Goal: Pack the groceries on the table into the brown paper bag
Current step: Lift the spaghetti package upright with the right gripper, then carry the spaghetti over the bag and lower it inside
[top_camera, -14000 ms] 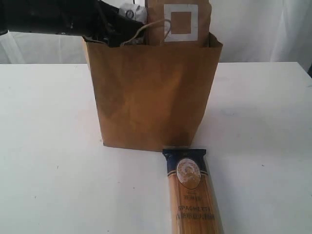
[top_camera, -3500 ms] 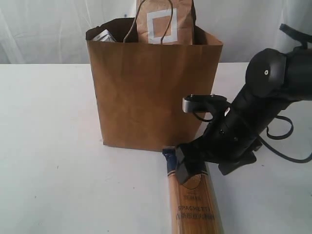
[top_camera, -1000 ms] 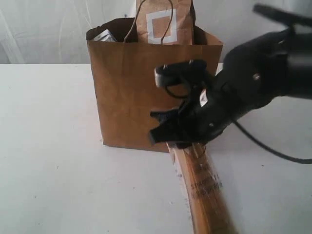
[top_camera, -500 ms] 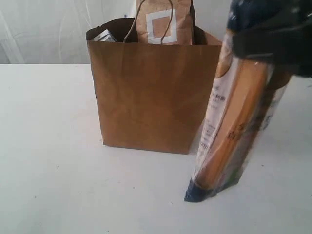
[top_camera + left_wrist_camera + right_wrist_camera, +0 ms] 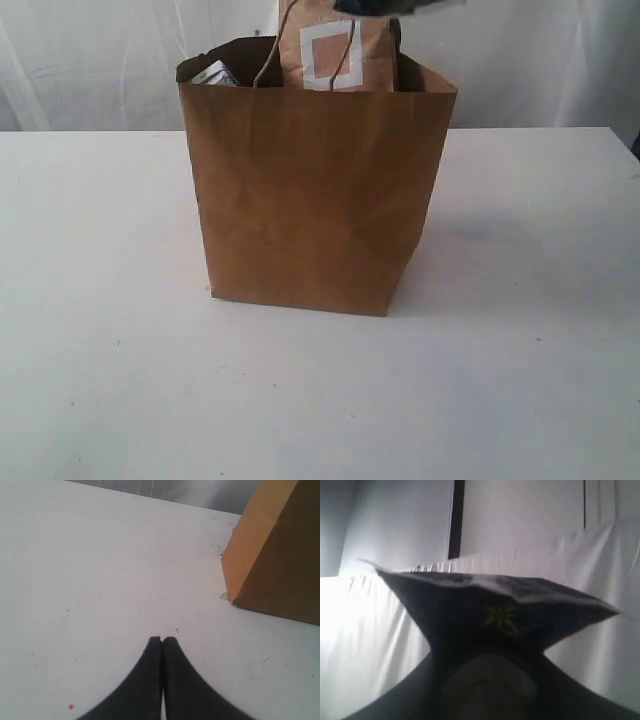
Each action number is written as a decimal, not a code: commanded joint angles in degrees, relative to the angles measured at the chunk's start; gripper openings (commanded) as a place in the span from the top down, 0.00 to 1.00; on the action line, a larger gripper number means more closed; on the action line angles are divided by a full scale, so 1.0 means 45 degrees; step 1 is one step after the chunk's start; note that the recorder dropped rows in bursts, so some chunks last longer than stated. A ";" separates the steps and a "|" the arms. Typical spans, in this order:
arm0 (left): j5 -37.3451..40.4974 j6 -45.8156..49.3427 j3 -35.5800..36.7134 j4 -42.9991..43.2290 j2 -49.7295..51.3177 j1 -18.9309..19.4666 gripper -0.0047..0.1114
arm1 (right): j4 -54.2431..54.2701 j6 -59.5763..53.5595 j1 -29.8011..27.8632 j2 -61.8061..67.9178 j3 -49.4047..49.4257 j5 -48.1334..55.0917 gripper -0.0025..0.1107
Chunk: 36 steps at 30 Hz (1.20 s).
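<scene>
The brown paper bag stands upright in the middle of the table, and its corner shows in the left wrist view. The brown pouch with white square label sticks out of its top. A grey-white item peeks over the bag's left rim. My right gripper is shut on the spaghetti packet, whose dark blue end fills the right wrist view. In the exterior view only a dark blurred end of the spaghetti packet shows above the bag. My left gripper is shut and empty, low over the table left of the bag.
A white curtain hangs behind the table. The bag's twisted loop handle stands up in front of the pouch. White tabletop lies in front of and on both sides of the bag.
The right gripper lifted the spaghetti packet off the table in front of the bag and carried it up, out of the top of the exterior view. The bag stayed in place.
</scene>
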 commanded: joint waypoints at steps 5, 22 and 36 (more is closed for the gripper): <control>0.0004 -0.0080 0.0045 -0.0194 -0.0050 -0.0067 0.96 | 0.9052 -0.7439 -0.0193 0.4621 -0.0894 -0.7117 0.98; 0.0004 -0.0080 0.0045 -0.0194 -0.0050 -0.0067 0.96 | 0.7053 -0.4994 -0.0426 0.6600 -0.2006 -0.7631 0.98; 0.0004 -0.0080 0.0045 -0.0194 -0.0050 -0.0067 0.96 | 0.6695 -0.3997 -0.1465 0.8173 -0.3365 -0.6409 0.98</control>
